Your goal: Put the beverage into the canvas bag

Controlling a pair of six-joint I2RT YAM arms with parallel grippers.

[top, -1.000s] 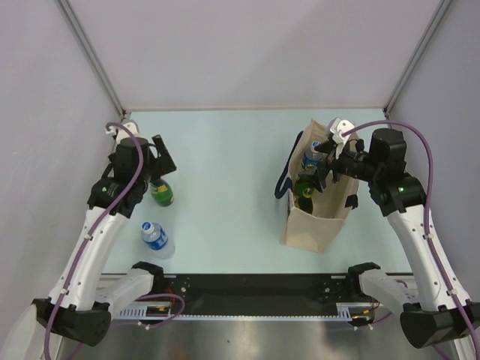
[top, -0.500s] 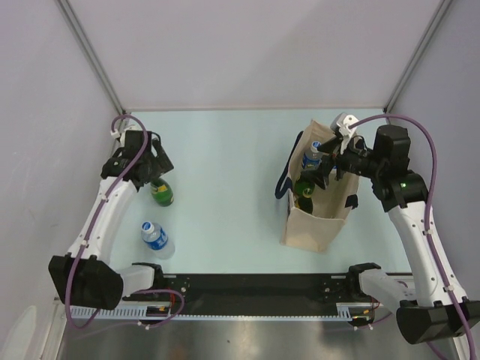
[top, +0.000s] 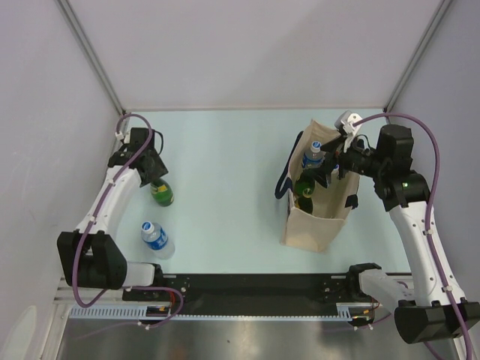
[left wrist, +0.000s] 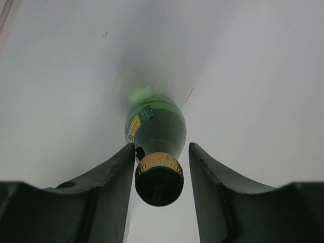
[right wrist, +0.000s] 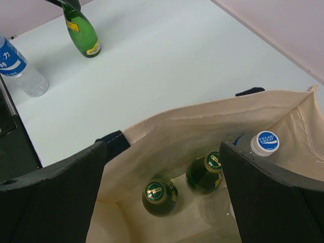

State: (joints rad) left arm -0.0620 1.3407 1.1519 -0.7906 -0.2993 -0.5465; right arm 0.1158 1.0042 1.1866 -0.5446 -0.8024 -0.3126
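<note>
A green glass bottle (top: 162,194) with a gold cap stands upright at the left of the table. My left gripper (top: 153,177) is over it, one finger on each side of the cap (left wrist: 159,177). The left finger touches the cap and a narrow gap shows at the right finger (left wrist: 202,167). The beige canvas bag (top: 319,225) stands upright at the right with its mouth open. My right gripper (top: 328,169) hangs open over that mouth, holding nothing. Inside the bag (right wrist: 202,126) stand two green bottles (right wrist: 159,195) and two white-capped water bottles (right wrist: 263,143).
A clear water bottle (top: 157,238) with a blue label stands near the front left, close to the green one; the right wrist view shows it too (right wrist: 17,68). The bag's navy handle (top: 285,184) hangs off its left side. Grey walls close the table at left, right and back.
My left arm has reached back and down over the green bottle, and its jaws have narrowed around the cap. The right gripper has stayed wide over the bag, shifting only slightly.
</note>
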